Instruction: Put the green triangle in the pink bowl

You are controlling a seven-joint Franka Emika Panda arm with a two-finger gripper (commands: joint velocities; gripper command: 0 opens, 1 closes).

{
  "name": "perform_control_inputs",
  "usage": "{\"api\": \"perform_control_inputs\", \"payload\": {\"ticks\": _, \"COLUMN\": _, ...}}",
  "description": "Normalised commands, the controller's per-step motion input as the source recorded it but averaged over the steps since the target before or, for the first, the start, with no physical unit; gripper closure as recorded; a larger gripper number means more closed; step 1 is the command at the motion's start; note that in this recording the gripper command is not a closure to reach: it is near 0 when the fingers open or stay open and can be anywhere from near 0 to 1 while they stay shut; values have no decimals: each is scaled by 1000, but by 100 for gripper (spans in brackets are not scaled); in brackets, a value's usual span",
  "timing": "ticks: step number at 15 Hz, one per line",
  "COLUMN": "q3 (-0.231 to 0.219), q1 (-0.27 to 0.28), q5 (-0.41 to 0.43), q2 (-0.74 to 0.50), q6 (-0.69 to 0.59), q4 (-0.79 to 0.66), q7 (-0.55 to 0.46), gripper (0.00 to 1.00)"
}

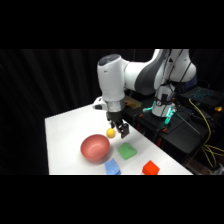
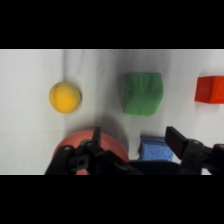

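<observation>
Jaws: gripper (image 2: 134,142) spread wide, holding nothing, hovering above the counter (image 1: 65,130).
Green triangle (image 2: 143,93): on the counter, just right of the pink bowl (image 1: 95,148), untouched.
Progress: nothing done yet; grasping, lifting and dropping it into the bowl remain.
Others: yellow ball (image 2: 65,97), blue block (image 2: 156,148), red-orange block (image 2: 212,89).

Green triangle (image 1: 127,151): small bright green block with soft rounded edges, looks squarish from above in wrist view (image 2: 143,93); lies flat on white tabletop (image 1: 65,135), untouched, nothing gripping it. Sits just right of pink bowl in side view, apart from it, not inside

Pink bowl (image 1: 95,148): round, shallow, reddish-pink, matte; upright on tabletop, opening up, interior empty. Largest of items. In wrist view only part of rim (image 2: 75,140) shows, partly hidden at bottom edge
</observation>
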Motion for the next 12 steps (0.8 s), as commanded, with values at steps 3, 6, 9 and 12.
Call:
{"api": "perform_control_inputs", "payload": {"ticks": 3, "q3": 43, "q1": 29, "q5": 135, "q2": -6, "q6": 207, "q4": -160, "q7": -20, "gripper": 0}}
{"api": "perform_control_inputs", "payload": {"ticks": 6, "q3": 51, "q1": 31, "q5": 147, "q2": 54, "q6": 177, "q4": -84, "q7": -82, "gripper": 0}}
{"api": "perform_control_inputs", "payload": {"ticks": 9, "q3": 57, "q1": 10, "q5": 184, "q2": 104, "q6": 146, "q4": -14, "q7": -179, "gripper": 0}}
{"api": "perform_control_inputs", "payload": {"ticks": 12, "q3": 59, "q1": -19, "q5": 213, "q2": 136, "q6": 150, "q4": -6, "q7": -257, "gripper": 0}}
